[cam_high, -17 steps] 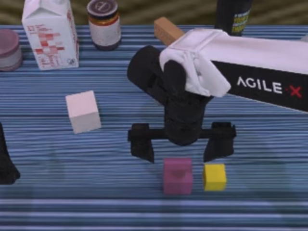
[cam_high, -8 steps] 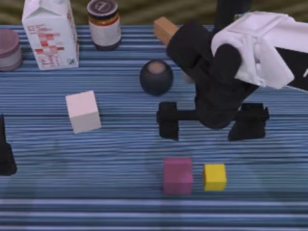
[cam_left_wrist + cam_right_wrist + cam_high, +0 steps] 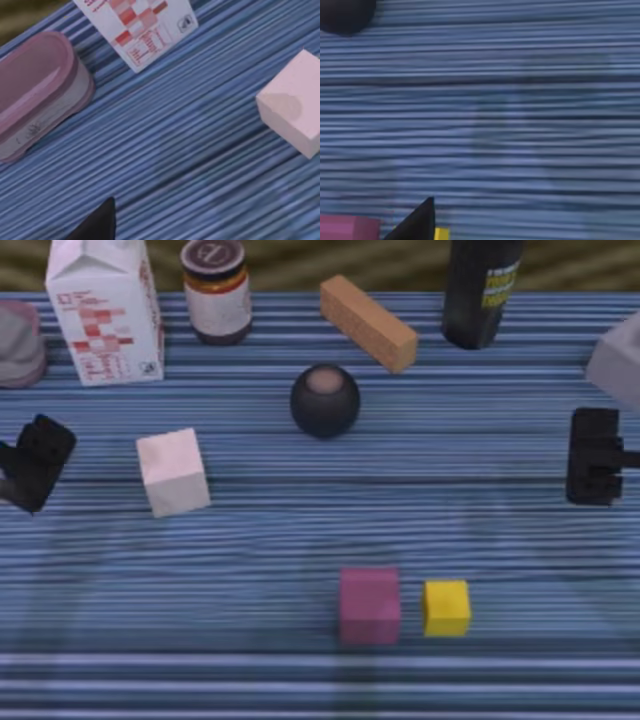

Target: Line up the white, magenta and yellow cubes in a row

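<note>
Magenta cube (image 3: 369, 604) just beside yellow cube (image 3: 446, 607); white cube (image 3: 173, 471) well apart.

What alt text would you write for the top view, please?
Magenta cube and yellow cube sit side by side near the front of the blue table; white cube lies apart on the left. Left gripper and right gripper are at the table's edges.

Along the blue striped tabletop's (image 3: 250, 530) far edge: pink-lidded tub (image 3: 20, 340), milk carton (image 3: 105, 310), jar (image 3: 215, 290), tan block (image 3: 368, 322), dark bottle (image 3: 483, 290); a dark ball (image 3: 325, 400) nearer centre.
</note>
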Available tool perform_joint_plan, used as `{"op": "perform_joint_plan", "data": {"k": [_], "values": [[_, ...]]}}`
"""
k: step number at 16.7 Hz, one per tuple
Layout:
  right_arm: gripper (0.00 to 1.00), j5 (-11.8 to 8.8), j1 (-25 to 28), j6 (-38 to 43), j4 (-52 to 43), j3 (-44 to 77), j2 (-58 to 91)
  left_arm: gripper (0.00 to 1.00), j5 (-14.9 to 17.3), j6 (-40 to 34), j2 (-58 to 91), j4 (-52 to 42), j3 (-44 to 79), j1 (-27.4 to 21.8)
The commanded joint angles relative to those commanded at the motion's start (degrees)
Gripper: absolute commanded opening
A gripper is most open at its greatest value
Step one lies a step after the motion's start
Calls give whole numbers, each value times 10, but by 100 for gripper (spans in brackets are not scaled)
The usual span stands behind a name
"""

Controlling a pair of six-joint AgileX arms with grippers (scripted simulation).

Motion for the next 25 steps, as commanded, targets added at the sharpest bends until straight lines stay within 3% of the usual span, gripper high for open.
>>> {"op": "perform_joint_plan", "data": {"k": [5,13,17,25], "values": [[100,-8,-113,-115,147,-242,-301,100,1,137,328,-169,246,-35],[100,-77,-224,-214,341,-477,-571,100,1,291,654,-344,536,-73],[100,-96,-241,-224,378,-508,-618,100,1,316,703,-368,586,-79],[100,-96,-241,-224,378,-508,-618,100,1,317,716,-324,553,-78]]}}
